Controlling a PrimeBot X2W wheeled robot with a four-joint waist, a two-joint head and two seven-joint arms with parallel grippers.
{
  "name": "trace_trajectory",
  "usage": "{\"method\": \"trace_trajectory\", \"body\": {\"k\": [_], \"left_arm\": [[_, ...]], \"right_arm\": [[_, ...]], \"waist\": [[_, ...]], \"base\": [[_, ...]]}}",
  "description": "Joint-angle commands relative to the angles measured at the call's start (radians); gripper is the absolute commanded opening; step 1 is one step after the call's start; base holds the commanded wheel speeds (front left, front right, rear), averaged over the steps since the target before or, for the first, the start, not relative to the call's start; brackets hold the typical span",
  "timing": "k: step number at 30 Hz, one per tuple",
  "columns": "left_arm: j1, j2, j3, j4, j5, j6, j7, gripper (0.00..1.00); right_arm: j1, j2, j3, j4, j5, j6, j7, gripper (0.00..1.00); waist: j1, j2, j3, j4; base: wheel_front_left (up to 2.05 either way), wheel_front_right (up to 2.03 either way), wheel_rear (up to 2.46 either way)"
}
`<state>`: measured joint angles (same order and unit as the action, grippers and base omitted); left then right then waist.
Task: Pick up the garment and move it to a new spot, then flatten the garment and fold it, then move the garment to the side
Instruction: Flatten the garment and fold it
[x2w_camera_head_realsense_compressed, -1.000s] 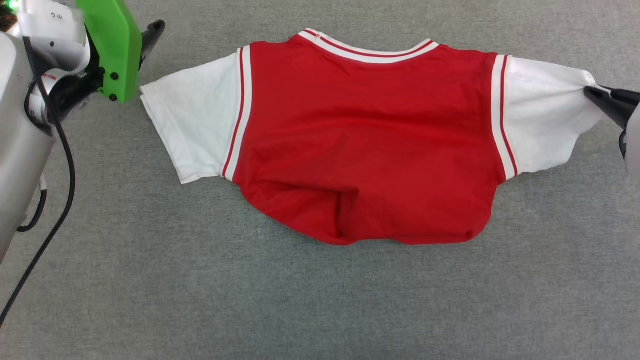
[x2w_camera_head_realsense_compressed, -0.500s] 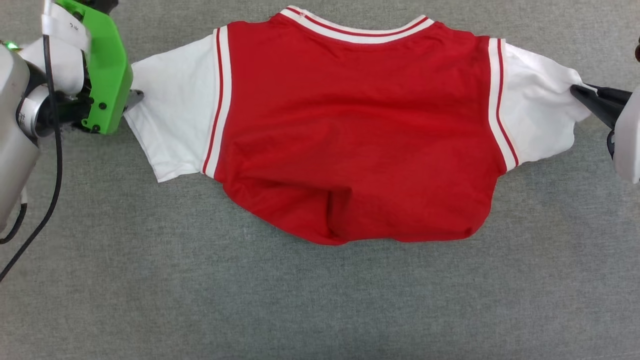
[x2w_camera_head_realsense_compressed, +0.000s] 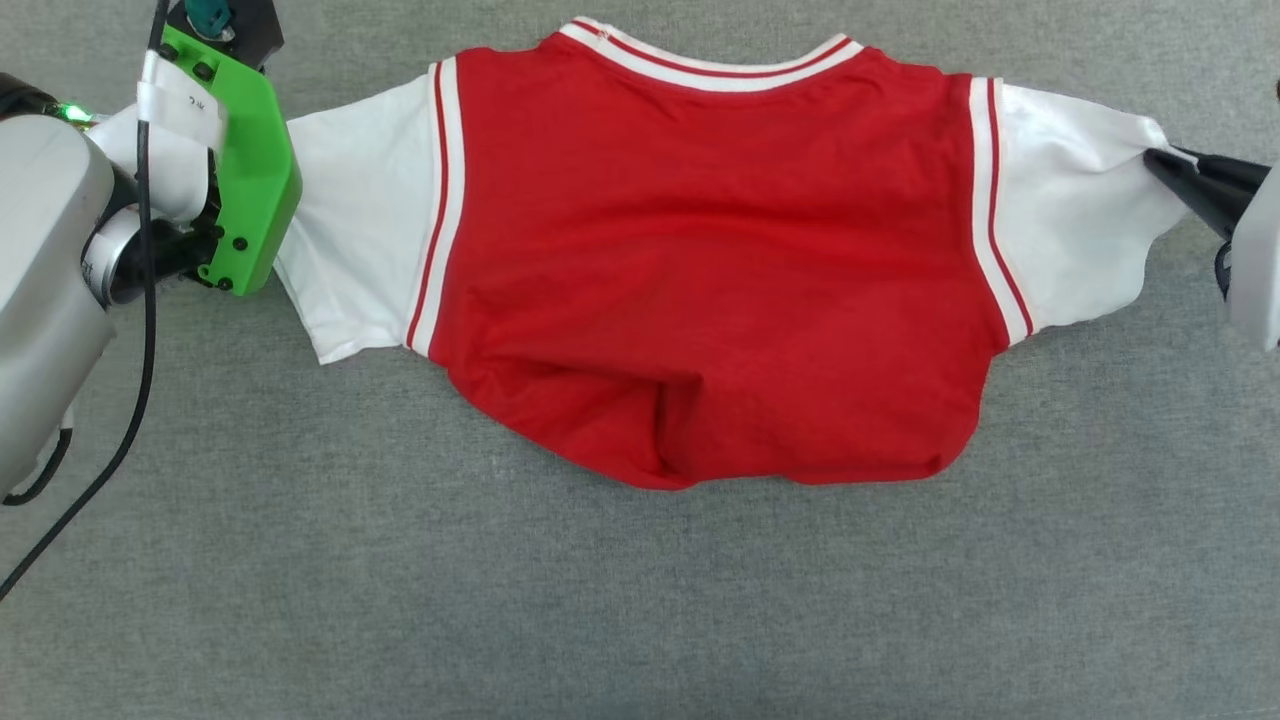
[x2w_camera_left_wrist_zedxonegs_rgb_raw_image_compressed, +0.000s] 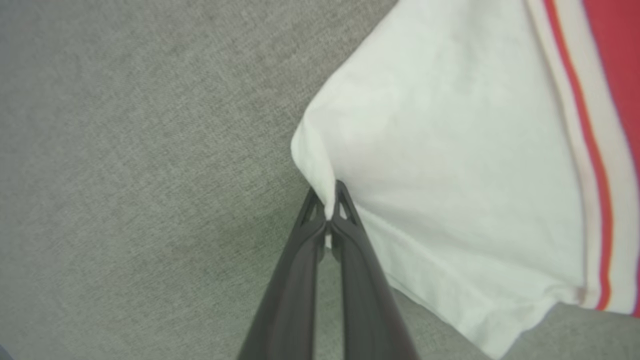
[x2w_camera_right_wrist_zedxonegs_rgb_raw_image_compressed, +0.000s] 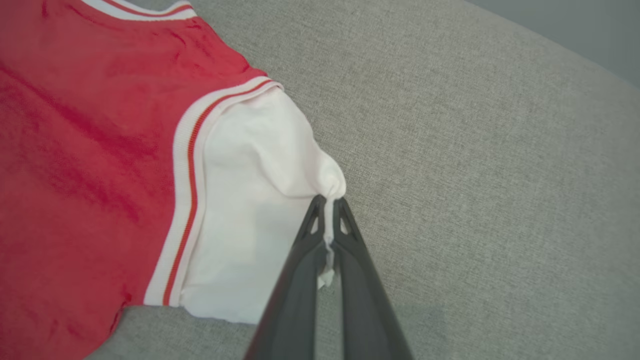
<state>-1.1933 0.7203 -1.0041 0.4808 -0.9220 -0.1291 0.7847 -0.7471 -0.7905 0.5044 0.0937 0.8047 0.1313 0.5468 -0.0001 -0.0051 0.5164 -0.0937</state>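
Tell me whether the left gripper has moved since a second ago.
Yes. The left gripper came in to the white sleeve of the garment, from clear of its edge to pinching it.

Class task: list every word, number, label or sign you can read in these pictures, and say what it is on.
White tape tag on the green plastic wrist bracket: tiny dark marks, too blurred to read.
Red jersey T-shirt with white sleeves: no lettering on its visible side.
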Motion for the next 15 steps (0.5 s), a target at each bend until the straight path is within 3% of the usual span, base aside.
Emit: {"method": "trace_trajectory", "body": {"k": [1, 15], "left_arm": [[0.008, 0.002, -0.013, 0.012, 0.009, -0.001, -0.033, 0.0], [-0.097, 0.02, -0.024, -0.055, 0.07, 0.0, -0.369, 0.0]], "right_arm": [[-0.017, -0.001, -0.012, 0.007, -0.003, -0.001, -0.013, 0.0], [-0.072, -0.016, -0.071, 0.03, -0.04, -0.001, -0.129, 0.0]], "waist": [[0.0001, 0.0051, -0.038, 0.023], [0.0001, 0.0051, -0.2, 0.066]], "base": [[0.0, 0.0, 0.0], [0.0, 0.0, 0.0]]}}
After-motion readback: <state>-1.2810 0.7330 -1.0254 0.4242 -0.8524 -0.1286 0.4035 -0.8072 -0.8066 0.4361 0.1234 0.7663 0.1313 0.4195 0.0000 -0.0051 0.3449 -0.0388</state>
